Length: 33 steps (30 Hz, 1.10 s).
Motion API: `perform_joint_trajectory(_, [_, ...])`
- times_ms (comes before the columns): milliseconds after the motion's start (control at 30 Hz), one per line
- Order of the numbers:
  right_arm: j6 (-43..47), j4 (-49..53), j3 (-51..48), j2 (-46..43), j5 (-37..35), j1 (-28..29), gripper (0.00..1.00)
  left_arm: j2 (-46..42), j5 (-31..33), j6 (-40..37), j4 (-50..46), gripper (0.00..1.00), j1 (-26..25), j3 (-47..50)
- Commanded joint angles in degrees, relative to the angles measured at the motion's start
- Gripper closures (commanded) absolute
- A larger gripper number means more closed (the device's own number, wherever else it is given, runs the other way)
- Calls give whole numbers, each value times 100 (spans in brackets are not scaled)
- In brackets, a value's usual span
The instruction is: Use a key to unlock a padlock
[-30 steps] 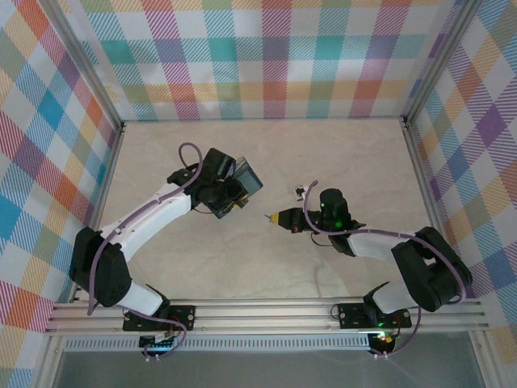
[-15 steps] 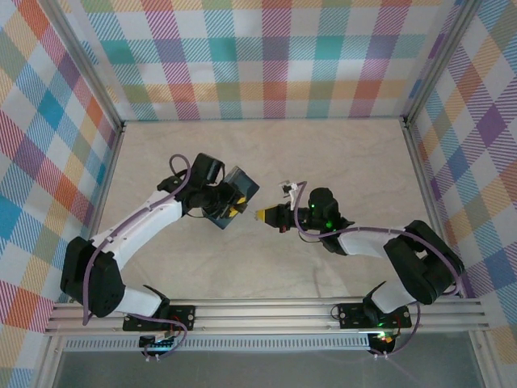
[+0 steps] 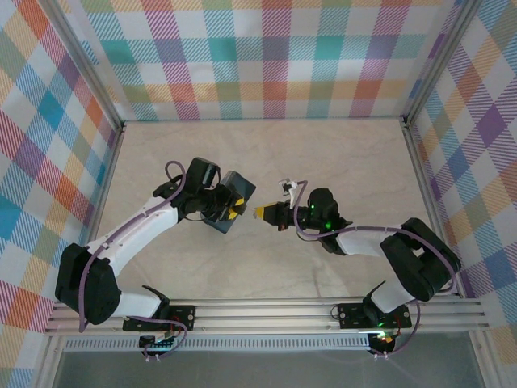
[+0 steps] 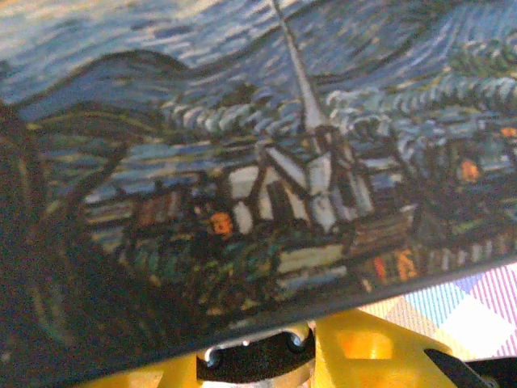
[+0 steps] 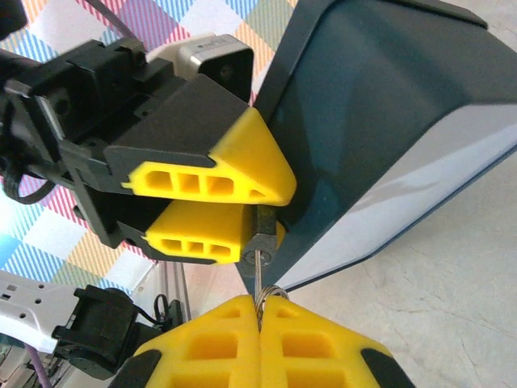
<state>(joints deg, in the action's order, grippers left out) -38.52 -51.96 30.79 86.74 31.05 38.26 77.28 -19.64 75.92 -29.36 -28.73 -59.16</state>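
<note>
My left gripper (image 5: 271, 214) is shut on the small black padlock (image 5: 263, 230), which sits clamped between its yellow fingers (image 5: 210, 182). The blue painted tin (image 5: 388, 137) hangs off the padlock and tilts up beside it. My right gripper (image 5: 259, 303) is shut on the thin silvery key (image 5: 258, 275), and the key's tip reaches the keyhole in the padlock's near face. From above, the left gripper (image 3: 232, 212) and the right gripper (image 3: 260, 213) meet tip to tip at mid-table, with the tin (image 3: 237, 191) just behind. In the left wrist view the padlock (image 4: 258, 361) shows below the tin's edge.
The pale marble tabletop (image 3: 323, 153) lies open behind and to both sides of the arms. Plaid walls (image 3: 275, 56) close it on three sides. An aluminium rail (image 3: 266, 314) with both arm bases runs along the near edge.
The right gripper has moved left with the key until it reaches the padlock. The left gripper has turned slightly with the padlock and tin.
</note>
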Motion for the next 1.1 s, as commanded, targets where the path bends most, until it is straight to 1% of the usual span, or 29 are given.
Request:
perform_joint_trajectory(0, [-13, -291, 129, 93, -29, 41, 100, -291, -93, 72, 361, 88, 58, 26])
perform_joint_trajectory(833, [-189, -654, 299, 361, 95, 147, 100, -473, -62, 150, 390, 88, 69, 154])
perform_joint_trajectory(1067, [-147, -514, 218, 253, 107, 146, 100, -518, 39, 59, 284, 88, 199, 155])
